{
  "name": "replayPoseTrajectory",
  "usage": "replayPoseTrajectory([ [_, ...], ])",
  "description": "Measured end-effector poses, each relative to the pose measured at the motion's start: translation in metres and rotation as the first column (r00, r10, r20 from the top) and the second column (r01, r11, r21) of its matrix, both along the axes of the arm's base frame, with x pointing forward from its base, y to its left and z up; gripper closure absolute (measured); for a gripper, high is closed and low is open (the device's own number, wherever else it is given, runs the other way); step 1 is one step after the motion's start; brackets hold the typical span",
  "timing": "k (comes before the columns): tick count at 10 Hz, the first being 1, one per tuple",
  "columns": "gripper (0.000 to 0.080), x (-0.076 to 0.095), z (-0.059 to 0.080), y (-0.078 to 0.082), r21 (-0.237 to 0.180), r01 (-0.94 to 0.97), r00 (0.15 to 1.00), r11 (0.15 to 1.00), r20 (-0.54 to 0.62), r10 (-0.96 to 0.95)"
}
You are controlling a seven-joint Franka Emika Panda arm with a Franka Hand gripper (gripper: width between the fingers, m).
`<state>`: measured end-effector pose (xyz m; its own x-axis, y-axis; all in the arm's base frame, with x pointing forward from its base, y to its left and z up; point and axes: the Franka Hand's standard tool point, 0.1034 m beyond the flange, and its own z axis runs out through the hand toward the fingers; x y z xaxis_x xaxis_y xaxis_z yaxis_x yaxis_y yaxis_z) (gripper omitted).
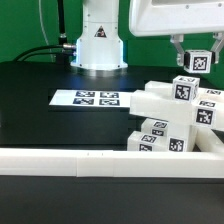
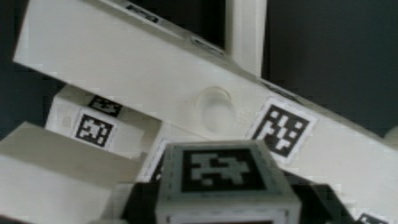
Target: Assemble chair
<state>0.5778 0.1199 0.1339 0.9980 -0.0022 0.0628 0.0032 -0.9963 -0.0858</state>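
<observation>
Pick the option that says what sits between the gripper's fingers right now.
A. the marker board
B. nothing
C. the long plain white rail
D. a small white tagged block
D: in the exterior view the gripper is closed on a small white tagged block, raised above the pile of chair parts.

We see the arm cut off by the exterior view's top edge. The fingertips show at the block's sides, so we can judge the grip. The wrist view is blurred, but its tags can be made out.
</observation>
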Motion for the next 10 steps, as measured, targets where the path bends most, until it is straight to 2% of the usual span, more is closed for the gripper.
replayPoseTrajectory([
  [1,0.0519,-0.013,-0.003,0.003,-0.002,-0.012,1.0,1.0,-0.016,0.011],
  [3,0.0519,-0.015,-0.009,0.001,-0.005,-0.009,1.0,1.0,-0.024,0.009],
  [5,0.0519,-0.013,-0.011,-0.001,-0.006,-0.004,1.0,1.0,-0.023,0.004],
  [7,0.0519,-0.003,-0.009,0.001,-0.005,-0.003,1.0,1.0,-0.019,0.003],
  [10,0.0519,-0.002,-0.012,-0.001,-0.006,-0.002,1.0,1.0,-0.017,0.002],
])
